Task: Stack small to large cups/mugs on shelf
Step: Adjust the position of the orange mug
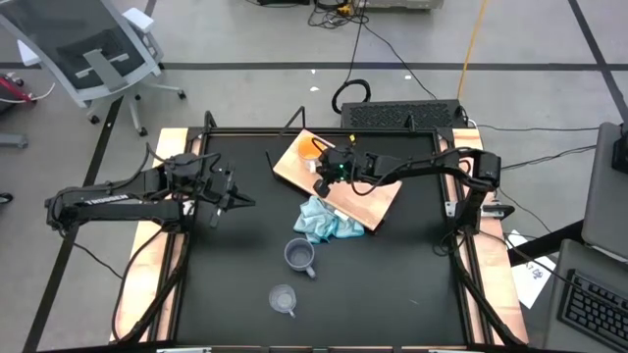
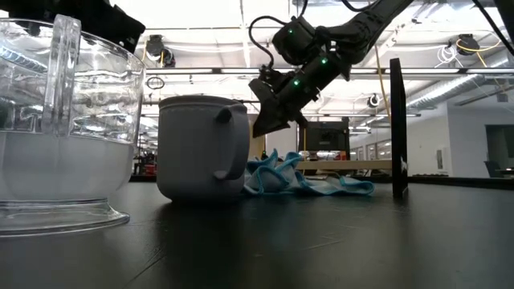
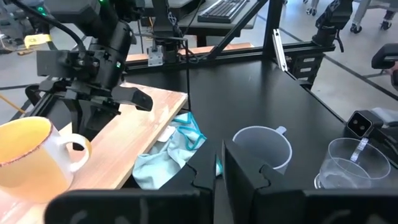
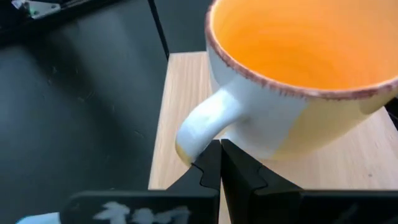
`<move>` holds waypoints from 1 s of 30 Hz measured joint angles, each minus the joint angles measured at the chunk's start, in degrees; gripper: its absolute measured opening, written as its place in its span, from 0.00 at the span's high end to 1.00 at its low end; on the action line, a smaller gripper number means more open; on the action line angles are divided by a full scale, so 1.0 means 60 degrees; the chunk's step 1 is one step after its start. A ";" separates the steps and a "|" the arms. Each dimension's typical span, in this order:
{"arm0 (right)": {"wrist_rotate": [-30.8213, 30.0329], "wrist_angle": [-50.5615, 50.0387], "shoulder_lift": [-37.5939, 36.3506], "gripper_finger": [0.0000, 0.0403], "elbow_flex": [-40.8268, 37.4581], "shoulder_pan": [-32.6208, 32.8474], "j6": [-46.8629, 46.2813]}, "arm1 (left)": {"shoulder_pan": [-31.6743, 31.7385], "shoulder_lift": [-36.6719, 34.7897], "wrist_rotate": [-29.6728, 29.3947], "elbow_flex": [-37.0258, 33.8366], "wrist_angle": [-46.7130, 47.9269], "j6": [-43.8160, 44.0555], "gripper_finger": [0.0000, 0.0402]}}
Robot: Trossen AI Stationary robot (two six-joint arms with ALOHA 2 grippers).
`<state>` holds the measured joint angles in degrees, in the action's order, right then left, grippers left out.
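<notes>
1 mug (image 1: 309, 149) on the shelf (image 1: 368, 199) (2 cups (image 1: 299, 255) off).

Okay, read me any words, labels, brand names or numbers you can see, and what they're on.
None can be read.
Keyboard beyond the table: keys too small to read.
Paper sheet on the floor: print too small.
Orange mug, grey-blue mug, clear cup, wooden shelf board: no text.

- My fingers (image 4: 219, 163) are black, against the orange mug (image 4: 298, 68): orange inside, speckled brown rim, white handle, yellow-orange and white outside.
- The shelf (image 1: 365, 201) beneath it is pale wood.
- The crumpled cloth (image 1: 327, 221) is light blue.
- The grey-blue mug (image 1: 299, 257) is plain; the cup (image 1: 283, 299) is clear.
- The table (image 1: 392, 284) is black.
</notes>
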<state>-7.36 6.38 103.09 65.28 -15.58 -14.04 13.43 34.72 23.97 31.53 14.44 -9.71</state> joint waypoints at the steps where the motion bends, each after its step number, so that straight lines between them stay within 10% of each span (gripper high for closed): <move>1: 0.0007 0.0043 0.0000 1.00 0.0000 0.0038 0.0000 | -0.0003 0.0000 0.0000 0.0000 0.0000 -0.0012 0.92; 30: 0.0053 0.0825 0.0000 1.00 0.0004 0.0259 0.0013 | -0.0003 -0.0004 -0.0004 -0.0380 -0.0316 -0.0048 0.92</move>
<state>-7.04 11.34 103.09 65.30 -14.02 -13.97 13.41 34.70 23.94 29.25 12.54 -10.00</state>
